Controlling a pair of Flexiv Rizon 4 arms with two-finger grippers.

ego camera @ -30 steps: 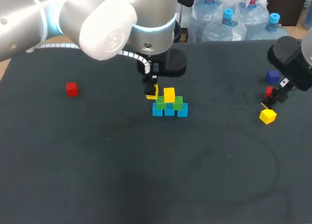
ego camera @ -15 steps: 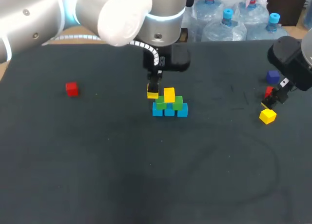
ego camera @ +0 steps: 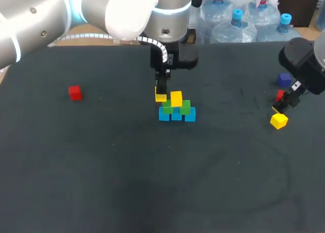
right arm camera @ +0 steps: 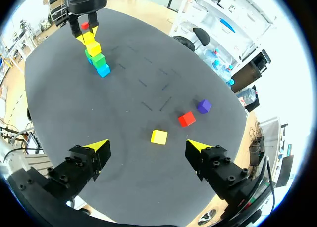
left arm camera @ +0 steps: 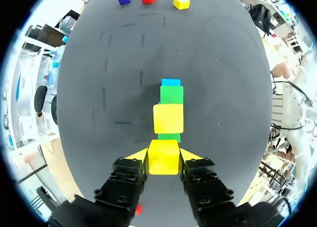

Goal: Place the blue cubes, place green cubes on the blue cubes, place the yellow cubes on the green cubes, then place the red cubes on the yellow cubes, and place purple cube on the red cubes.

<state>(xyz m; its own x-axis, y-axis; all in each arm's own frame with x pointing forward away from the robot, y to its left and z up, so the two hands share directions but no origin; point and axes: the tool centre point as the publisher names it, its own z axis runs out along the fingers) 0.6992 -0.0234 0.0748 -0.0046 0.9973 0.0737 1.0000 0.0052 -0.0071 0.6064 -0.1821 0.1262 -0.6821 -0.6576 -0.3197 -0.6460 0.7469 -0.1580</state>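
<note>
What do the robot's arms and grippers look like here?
The left arm has rounded silver-grey and white housings, a glowing pale-blue ring at a joint and a coiled black-and-white cable. The right arm shows a black wrist housing and part of a silver-grey one. The left gripper and the right gripper are black and blocky, with yellow wedge tips.

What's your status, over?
Left gripper shut on held yellow cube, at the stack beside the placed yellow cube. Right gripper open near loose yellow cube, red cube, purple cube. Nothing blocking.
</note>
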